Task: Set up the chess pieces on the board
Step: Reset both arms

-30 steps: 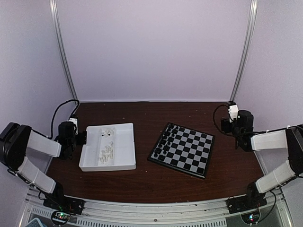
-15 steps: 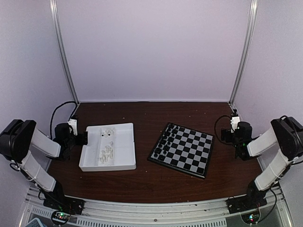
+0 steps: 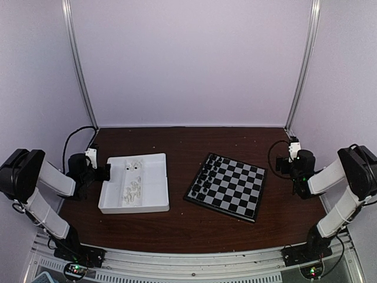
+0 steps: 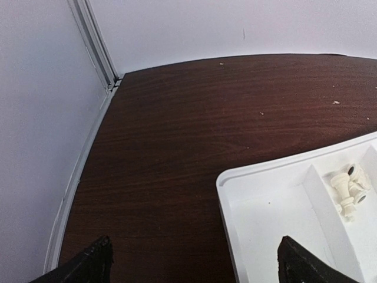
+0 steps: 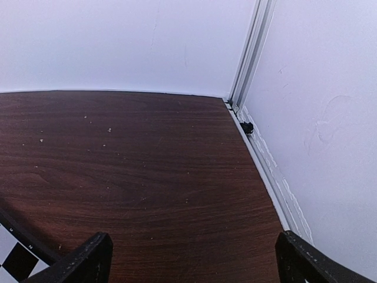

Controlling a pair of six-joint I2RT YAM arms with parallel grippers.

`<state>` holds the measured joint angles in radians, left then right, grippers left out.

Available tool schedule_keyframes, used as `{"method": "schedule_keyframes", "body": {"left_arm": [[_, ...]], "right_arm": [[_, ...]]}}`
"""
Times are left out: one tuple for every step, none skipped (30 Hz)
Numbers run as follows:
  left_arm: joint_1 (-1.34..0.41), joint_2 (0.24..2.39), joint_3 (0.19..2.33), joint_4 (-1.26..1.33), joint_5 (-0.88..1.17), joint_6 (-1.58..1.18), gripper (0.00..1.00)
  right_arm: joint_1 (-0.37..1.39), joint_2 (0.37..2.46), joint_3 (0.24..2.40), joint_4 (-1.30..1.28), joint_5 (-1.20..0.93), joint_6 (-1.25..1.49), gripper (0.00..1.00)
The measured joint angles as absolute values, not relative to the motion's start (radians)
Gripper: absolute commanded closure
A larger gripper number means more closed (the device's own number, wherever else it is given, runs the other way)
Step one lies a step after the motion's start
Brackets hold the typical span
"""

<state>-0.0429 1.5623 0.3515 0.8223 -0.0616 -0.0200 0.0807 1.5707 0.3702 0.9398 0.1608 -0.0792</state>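
The board [image 3: 235, 193] lies right of centre, turned at an angle. Several black chess pieces [image 3: 205, 174] stand along its left edge. White chess pieces [image 3: 134, 191] lie loose in the white divided tray [image 3: 134, 208] on the left, and the left wrist view shows a few of them [image 4: 347, 191]. My left gripper [image 3: 101, 173] hovers just left of the tray, open and empty [image 4: 197, 265], its right fingertip over the tray's corner [image 4: 227, 177]. My right gripper [image 3: 283, 164] is to the right of the board, open and empty [image 5: 191, 259] over bare wood, with a board corner [image 5: 17, 253] at its left.
White walls close the table in at the back and both sides, with metal rails [image 3: 301, 71] in the rear corners. A black cable [image 3: 73, 135] loops near the left arm. Dark wood shows between tray and board [image 3: 177, 177].
The right arm has folded back, elbow raised, and its gripper has drawn slightly toward the near right. The left arm shifted a little. Tray, board and pieces have not moved.
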Motion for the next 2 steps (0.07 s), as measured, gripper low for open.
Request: {"method": "schedule_keyframes", "body": {"left_arm": [[-0.043, 1.562, 0.352, 0.823, -0.061, -0.020, 0.02], [-0.043, 1.562, 0.352, 0.822, -0.060, -0.020, 0.02]], "right_arm": [[0.081, 1.571, 0.371, 0.939, 0.160, -0.079, 0.00], [0.080, 1.571, 0.371, 0.938, 0.158, -0.079, 0.00]]}}
